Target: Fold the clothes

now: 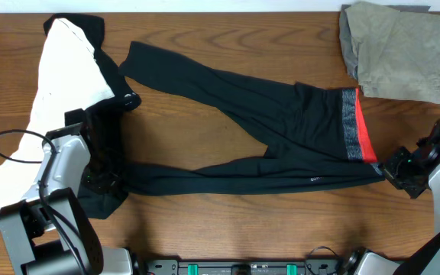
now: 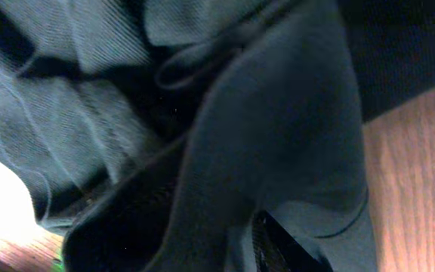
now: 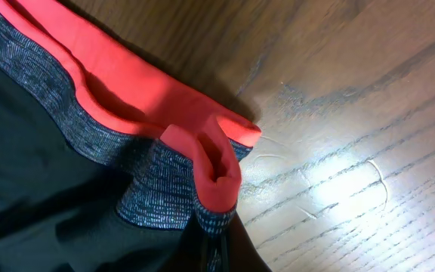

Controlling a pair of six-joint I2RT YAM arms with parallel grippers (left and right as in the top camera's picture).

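Leg-to-waist fold, starting position. The long black stretch leggings (image 1: 281, 114) lie flat across the middle of the brown wooden table (image 1: 205, 229), with the legs toward the left and the grey and red-orange elastic waistband (image 1: 351, 122) toward the right. To fold well, both ends should probably be held taut at matching corners. The cuffs would then be lifted just free of the wood and carried over to the waistband so that the edges meet without twisting; slack in the lower leg would likely wrinkle the fold. The right gripper (image 1: 388, 166) is closed tight on the lower corner of the waistband, which bunches into a small red fold at its fingertips in the right wrist view. The left gripper (image 1: 104, 182) sits at the end of the front leg, buried in dark cloth. The left wrist view shows only black fabric, so whether it holds a cuff cannot be told. A white soft garment (image 1: 59, 92) lies just beside it on the left, and a crumpled khaki piece (image 1: 399, 50) lies well apart at the top right.
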